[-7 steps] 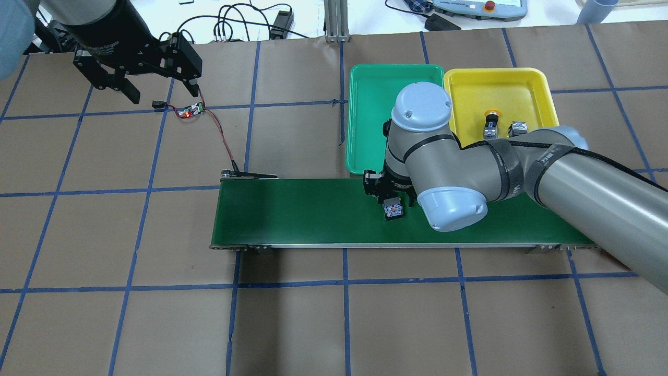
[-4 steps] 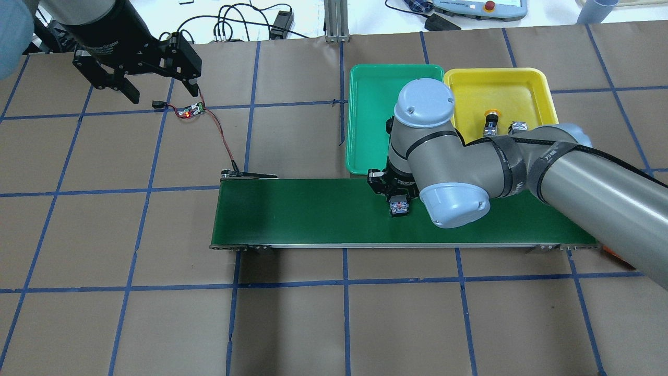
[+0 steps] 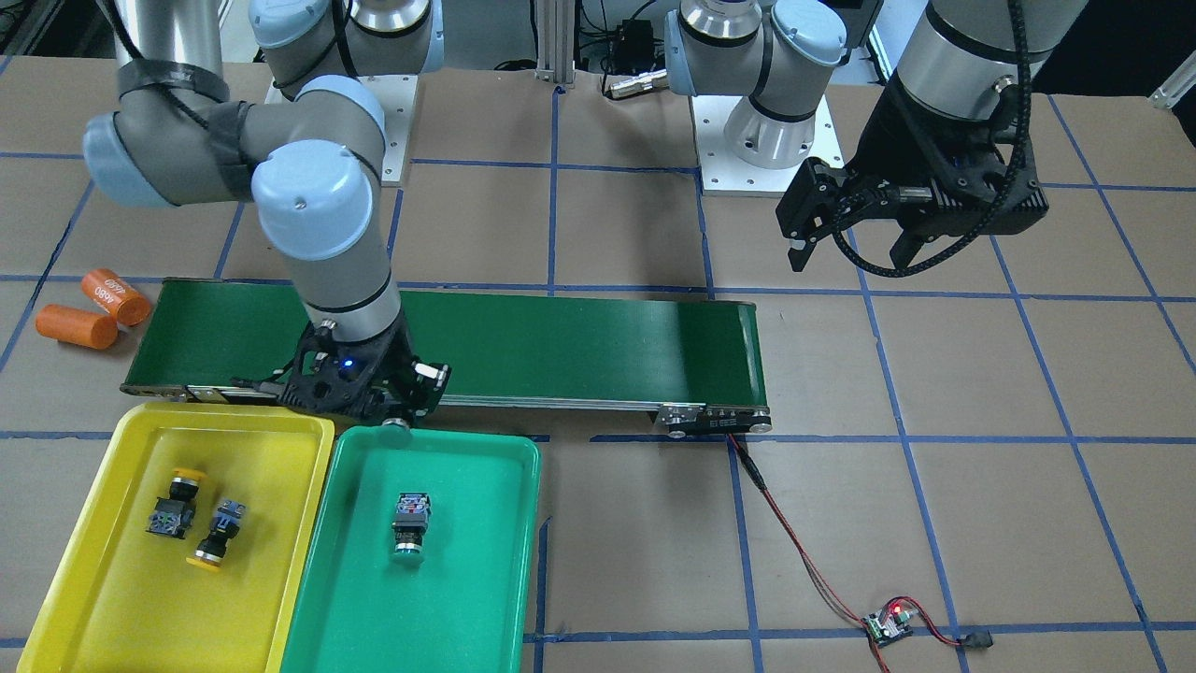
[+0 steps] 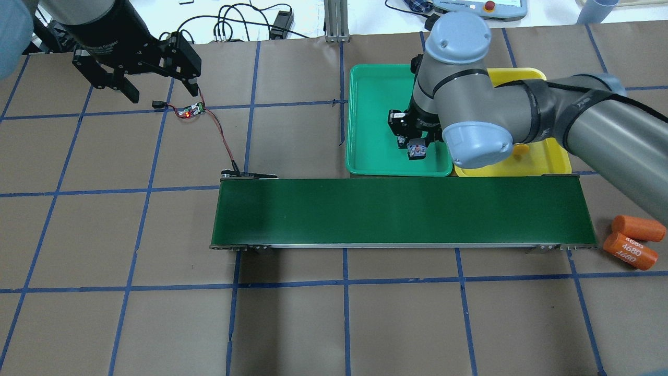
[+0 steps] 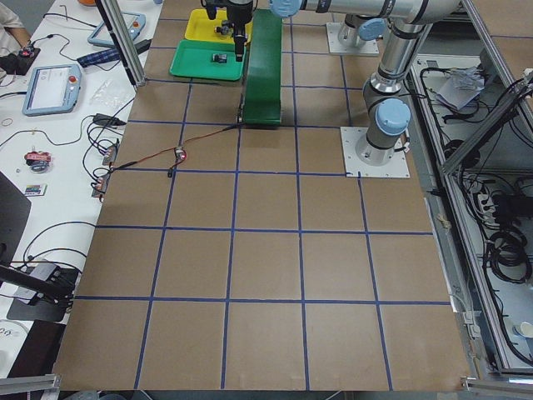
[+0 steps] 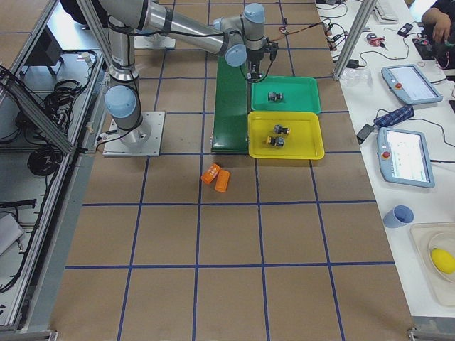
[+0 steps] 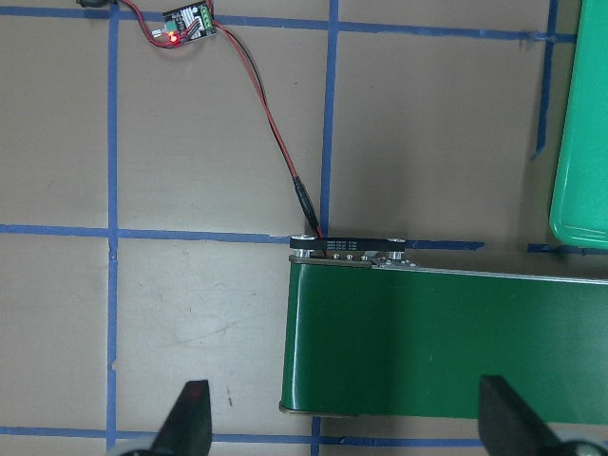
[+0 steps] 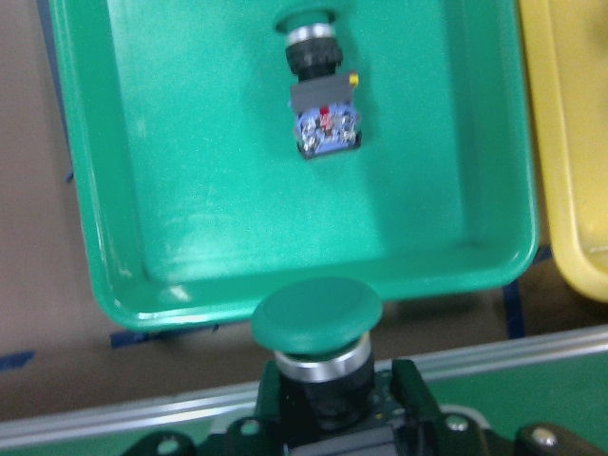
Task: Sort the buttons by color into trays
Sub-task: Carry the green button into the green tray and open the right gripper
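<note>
The right gripper is squeezing a green button between its jaws. The round cap is pointing out past the fingertips. The cap is hanging over the near rim of the green tray.

Straight ahead of the jaws, deeper in that tray, the other green button is lying on its side. It is well apart from the one being held.

Off to one side of the jaws, the yellow tray is sitting right beside the green tray. Inside it, the first yellow button and the second yellow button are lying near each other. Just behind the jaws, the dark green belt is stretching along the table.

The left gripper is hanging far from both trays, and its jaws are spread wide apart. The end of the belt is showing below these jaws. Ahead of them, a little board with a red light is lying on the table. A red and black wire is running from the board to the belt.
</note>
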### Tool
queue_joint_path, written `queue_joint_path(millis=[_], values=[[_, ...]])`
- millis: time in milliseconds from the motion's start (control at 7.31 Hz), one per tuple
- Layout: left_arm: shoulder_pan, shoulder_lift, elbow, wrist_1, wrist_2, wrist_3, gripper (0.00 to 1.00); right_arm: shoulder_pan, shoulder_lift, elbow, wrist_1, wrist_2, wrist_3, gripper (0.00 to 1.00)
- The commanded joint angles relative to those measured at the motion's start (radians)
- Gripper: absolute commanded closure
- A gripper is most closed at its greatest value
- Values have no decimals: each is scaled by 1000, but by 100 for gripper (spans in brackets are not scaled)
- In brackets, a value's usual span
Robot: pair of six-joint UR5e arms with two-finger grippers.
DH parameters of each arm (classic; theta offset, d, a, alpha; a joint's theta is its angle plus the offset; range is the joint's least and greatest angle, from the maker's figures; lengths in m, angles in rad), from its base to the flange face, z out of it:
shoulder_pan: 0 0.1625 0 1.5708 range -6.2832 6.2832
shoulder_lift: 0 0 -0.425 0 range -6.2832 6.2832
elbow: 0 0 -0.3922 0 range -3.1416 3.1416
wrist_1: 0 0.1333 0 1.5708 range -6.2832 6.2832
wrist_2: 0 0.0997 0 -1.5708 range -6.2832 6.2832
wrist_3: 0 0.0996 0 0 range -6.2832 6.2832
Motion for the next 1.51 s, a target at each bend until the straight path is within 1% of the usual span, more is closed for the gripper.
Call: queue_joint_path(millis=[0,137,274,411,547,821,958,1095,1369], values=[[0,0,0,0,0,0,0,-67,126,-98,-61,2,-62,100],[0,0,0,-1,0,0,0,-65,170,-128,-92,3,-61,100],[-2,0,0,-1,0,-2,0,-64,203,-142,-111,12,-44,96],[-2,0,0,-1,0,0,0,-62,229,-141,-170,12,-48,66],[-2,0,0,-1,0,-2,0,-62,261,-133,-243,3,-62,1],[-2,0,0,0,0,0,0,-73,249,-130,-237,11,-61,0],[0,0,0,0,0,0,0,-74,223,-130,-177,11,-62,0],[-2,0,0,-1,0,-2,0,-74,164,-130,-79,11,-62,0],[0,2,0,-1,2,0,0,-73,-9,-126,208,0,-62,0]])
